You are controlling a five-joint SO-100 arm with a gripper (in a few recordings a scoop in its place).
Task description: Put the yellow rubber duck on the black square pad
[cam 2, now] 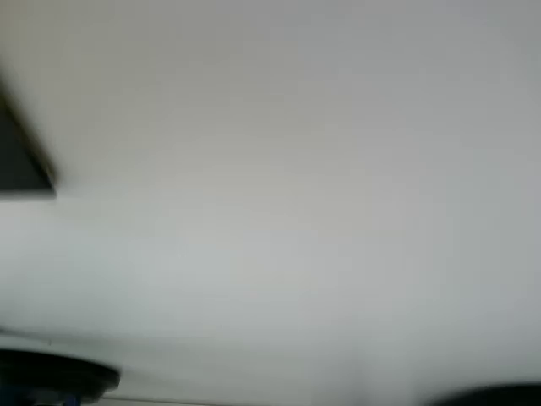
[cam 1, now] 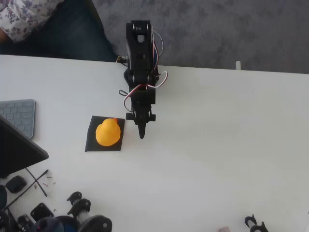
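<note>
in the overhead view the yellow rubber duck (cam 1: pixel 107 132) sits on the black square pad (cam 1: pixel 91 141), hiding much of it. the gripper (cam 1: pixel 142 133) hangs just right of the pad, apart from the duck, its fingers drawn to one narrow point, holding nothing. the wrist view is blurred: white table (cam 2: pixel 287 203), a dark corner (cam 2: pixel 21 165) at left, too vague to identify.
</note>
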